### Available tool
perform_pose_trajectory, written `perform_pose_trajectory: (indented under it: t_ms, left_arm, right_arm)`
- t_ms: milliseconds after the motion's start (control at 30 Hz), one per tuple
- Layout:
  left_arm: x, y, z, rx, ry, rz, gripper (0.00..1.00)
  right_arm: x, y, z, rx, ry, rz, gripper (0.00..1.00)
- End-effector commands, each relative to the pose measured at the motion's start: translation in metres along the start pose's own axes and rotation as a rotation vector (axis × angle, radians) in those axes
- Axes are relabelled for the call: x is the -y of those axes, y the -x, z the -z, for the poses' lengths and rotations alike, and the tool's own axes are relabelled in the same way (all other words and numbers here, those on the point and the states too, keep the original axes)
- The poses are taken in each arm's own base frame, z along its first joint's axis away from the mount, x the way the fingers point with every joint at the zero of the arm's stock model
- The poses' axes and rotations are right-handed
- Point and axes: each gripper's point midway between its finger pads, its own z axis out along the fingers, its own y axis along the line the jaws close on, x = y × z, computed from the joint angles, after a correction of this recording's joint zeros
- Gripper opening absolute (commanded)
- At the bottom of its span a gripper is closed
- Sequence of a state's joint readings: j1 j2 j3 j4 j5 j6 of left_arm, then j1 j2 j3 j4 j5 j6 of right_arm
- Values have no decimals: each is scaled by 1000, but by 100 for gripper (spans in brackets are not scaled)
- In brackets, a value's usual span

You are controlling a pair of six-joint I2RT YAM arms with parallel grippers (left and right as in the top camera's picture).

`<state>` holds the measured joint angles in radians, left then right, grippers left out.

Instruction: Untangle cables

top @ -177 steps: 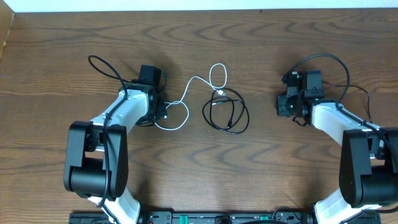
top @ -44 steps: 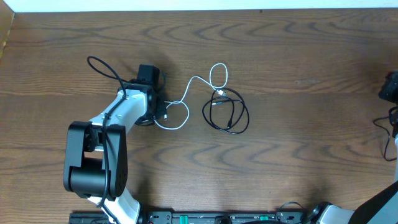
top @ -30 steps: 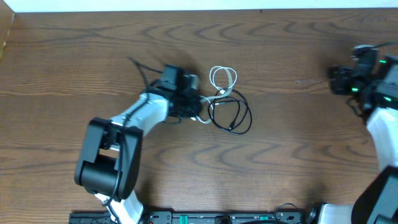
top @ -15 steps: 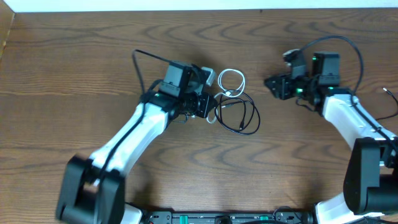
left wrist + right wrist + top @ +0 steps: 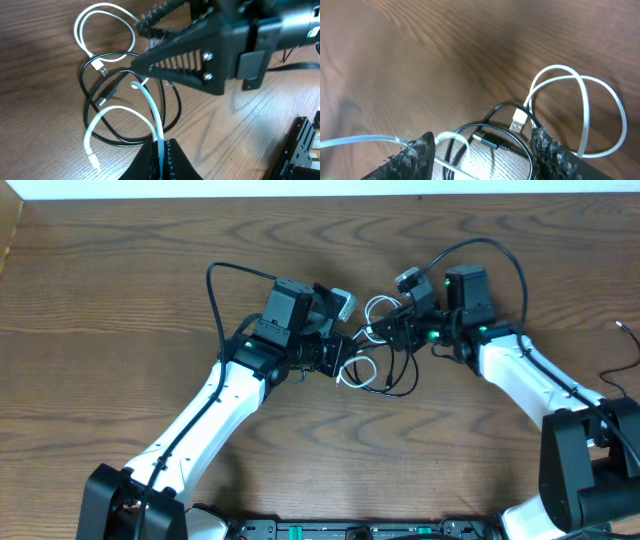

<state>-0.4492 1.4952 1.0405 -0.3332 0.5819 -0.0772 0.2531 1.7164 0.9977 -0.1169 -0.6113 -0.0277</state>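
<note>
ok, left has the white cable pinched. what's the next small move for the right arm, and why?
Probably lower the right end effector and close it on the black cable. Its jaws stand open with the black loop between them, while the left end effector is shut on the white cable, which crosses that loop. With one cable in each, the arms could pull them apart.

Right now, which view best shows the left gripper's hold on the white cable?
Left wrist: the left gripper pinches the white cable in close-up. Overhead shows it too small to judge; right wrist shows only the cable's loops.
</note>
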Motion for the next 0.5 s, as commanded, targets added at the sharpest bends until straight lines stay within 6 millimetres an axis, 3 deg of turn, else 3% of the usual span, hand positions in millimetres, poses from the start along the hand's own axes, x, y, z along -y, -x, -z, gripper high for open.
perform_pose_trajectory:
  t_ms: [0,100,233,467]
  left_arm:
    - [5,4,2,7,-14,-20,7]
    - [4,4,2,8,-12,-20,8]
    - [4,4,2,8,-12,-20,8]
    - [4,4,2,8,-11,-20,7]
  right_arm:
    - [26,-9,-3,-30,-195,-106,57]
    - [39,-14,-1,-36,-279,-190,58]
    - [40,-19,-4,-37,-283,-287,58]
    - [42,-46,-20,-108,-285,-434,56]
